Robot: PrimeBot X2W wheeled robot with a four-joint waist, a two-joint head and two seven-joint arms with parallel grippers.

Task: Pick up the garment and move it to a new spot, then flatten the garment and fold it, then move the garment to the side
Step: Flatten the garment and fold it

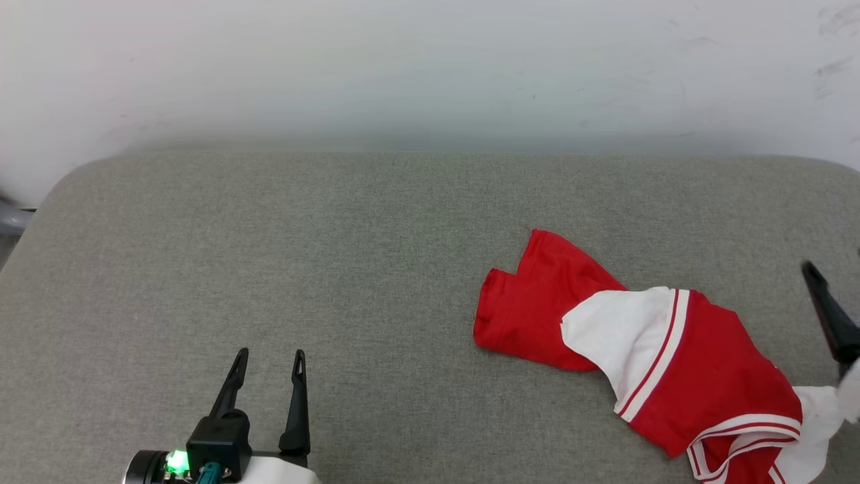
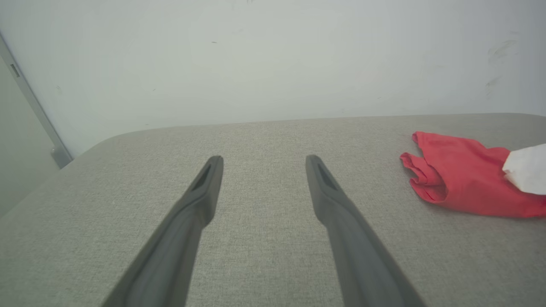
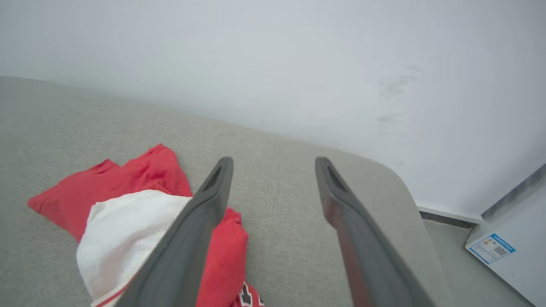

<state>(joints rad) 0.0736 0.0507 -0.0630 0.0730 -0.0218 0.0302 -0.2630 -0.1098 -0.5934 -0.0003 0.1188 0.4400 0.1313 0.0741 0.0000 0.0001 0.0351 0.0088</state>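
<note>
- The garment [image 1: 705, 363] lies crumpled on the grey padded surface [image 1: 336, 255] at about 4 o'clock in the head view. Its red body is bunched, a white sleeve [image 1: 625, 329] with striped trim is folded across it, and its lower end runs off the bottom of that view.
- A pale wall [image 1: 430, 67] stands behind the surface, from 10 to 2 o'clock.
- In the left wrist view a grey metal bar [image 2: 32, 102] leans along the wall at 9 o'clock. In the right wrist view a white unit [image 3: 522, 226] with a blue label [image 3: 490, 249] stands past the surface's rounded corner at 4 o'clock.
- The left gripper [image 1: 271, 353] sits at 7 o'clock in the head view. Its fingers point to 12 o'clock, spread with nothing between them, well apart from the garment.
- The right gripper [image 3: 274, 162] has its fingers spread wide and holds nothing. In its wrist view the left finger crosses in front of the garment at 7 o'clock; whether they touch cannot be told.
- In the head view one dark finger [image 1: 830, 312] of the right gripper shows at 3 o'clock, near the garment's right end.
- Grey surface stretches wide to the garment's 9 and 12 o'clock. Its far edge runs along the wall, with rounded corners at 10 and 2 o'clock.
</note>
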